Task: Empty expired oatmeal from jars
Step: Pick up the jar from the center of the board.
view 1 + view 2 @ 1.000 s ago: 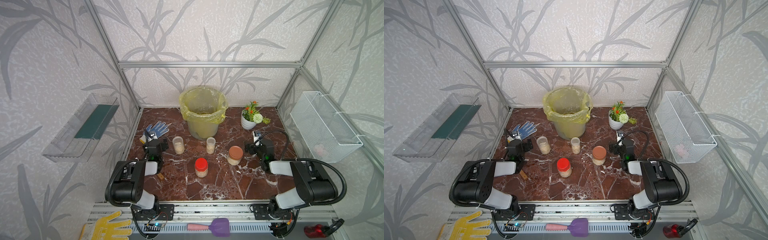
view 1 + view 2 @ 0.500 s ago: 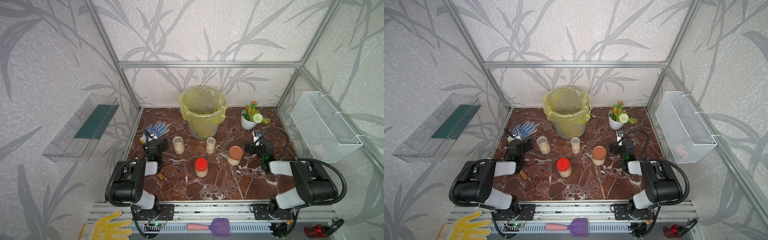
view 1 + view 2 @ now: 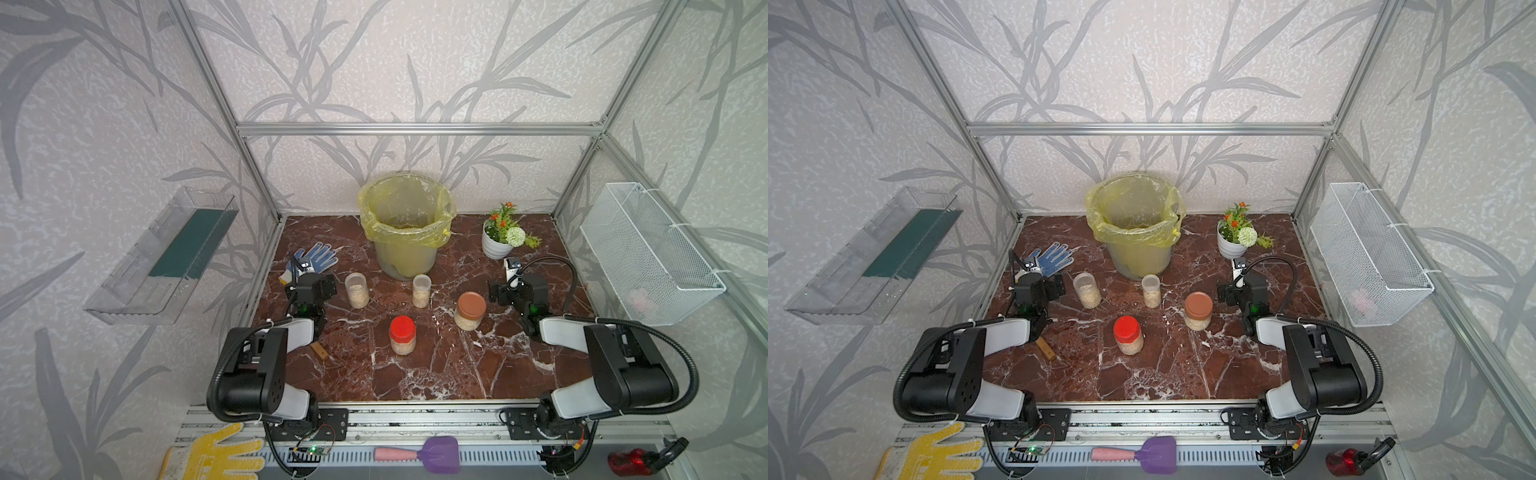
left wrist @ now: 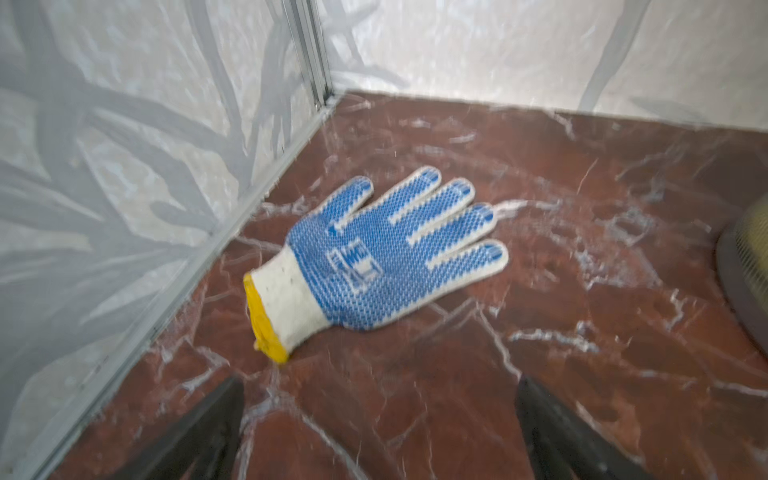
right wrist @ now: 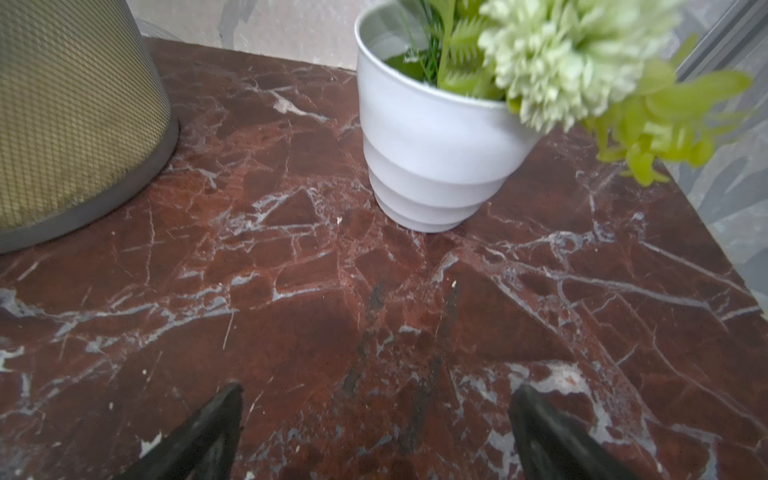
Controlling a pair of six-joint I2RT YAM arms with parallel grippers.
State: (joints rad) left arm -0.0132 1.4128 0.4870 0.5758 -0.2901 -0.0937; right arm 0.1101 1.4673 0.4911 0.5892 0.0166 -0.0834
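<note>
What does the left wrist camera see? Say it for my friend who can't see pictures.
A white work glove with blue grip dots and a yellow cuff lies flat on the red-brown marble table, near a corner of the leaf-patterned walls. The left gripper is open and empty, short of the glove, and the edge of the bin just shows.

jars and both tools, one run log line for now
left tool: open, empty, near blue glove; right tool: open, empty, near flower pot; jars: four upright, untouched, oatmeal inside
</note>
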